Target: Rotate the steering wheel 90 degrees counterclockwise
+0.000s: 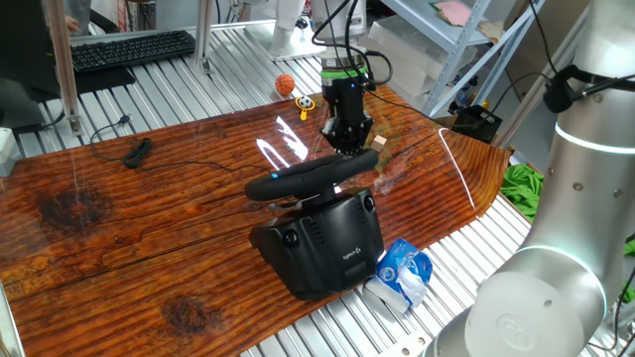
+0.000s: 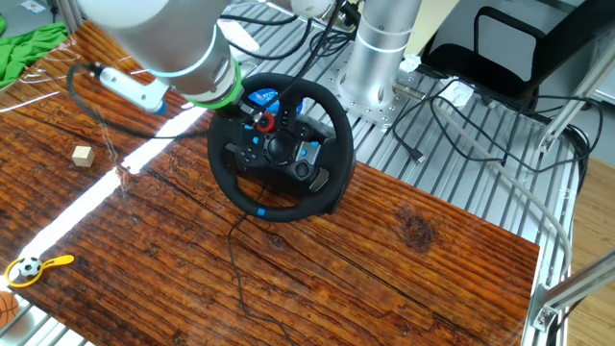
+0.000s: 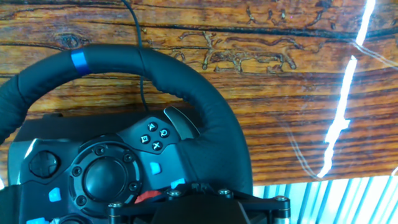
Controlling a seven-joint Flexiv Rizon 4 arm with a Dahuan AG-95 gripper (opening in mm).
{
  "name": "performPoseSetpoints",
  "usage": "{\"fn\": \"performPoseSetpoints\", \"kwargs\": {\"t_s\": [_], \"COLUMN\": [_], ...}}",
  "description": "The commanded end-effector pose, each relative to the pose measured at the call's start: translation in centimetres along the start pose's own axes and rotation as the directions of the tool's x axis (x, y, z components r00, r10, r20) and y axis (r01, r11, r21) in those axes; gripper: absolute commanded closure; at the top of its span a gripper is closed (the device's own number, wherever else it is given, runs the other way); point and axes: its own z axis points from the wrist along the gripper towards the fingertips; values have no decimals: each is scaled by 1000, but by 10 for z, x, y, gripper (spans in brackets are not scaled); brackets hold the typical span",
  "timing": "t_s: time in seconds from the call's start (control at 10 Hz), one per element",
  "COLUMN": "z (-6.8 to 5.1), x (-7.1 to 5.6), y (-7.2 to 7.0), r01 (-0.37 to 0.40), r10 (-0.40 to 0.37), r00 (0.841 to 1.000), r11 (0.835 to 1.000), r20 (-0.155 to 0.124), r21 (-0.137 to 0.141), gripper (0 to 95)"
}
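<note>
The steering wheel stands near the table's edge on its bulky black base with a white logo. In the other fixed view its face shows, with the blue stripe at the rim's lower left. In the hand view the stripe lies on the far side of the rim. My gripper comes down to the wheel's face by the red dial, its fingers shut. It also shows in the other fixed view. In the hand view only the gripper's body shows; the fingertips are hidden.
A small wooden cube and a toy football on a yellow holder lie on the wooden table. A blue-white packet lies beside the base. A thin cable runs from the wheel. A keyboard sits far back.
</note>
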Motion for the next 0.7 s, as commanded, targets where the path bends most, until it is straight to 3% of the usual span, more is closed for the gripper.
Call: {"fn": "performPoseSetpoints", "kwargs": {"t_s": [0.1,0.7], "z": [-1,-3], "x": [2,-6], "y": [-1,-4], "r01": [-1,3], "r10": [1,-3], "r00": [1000,1000], "r11": [1000,1000], "r20": [-1,7], "r21": [-2,-8], "gripper": [950,950]}}
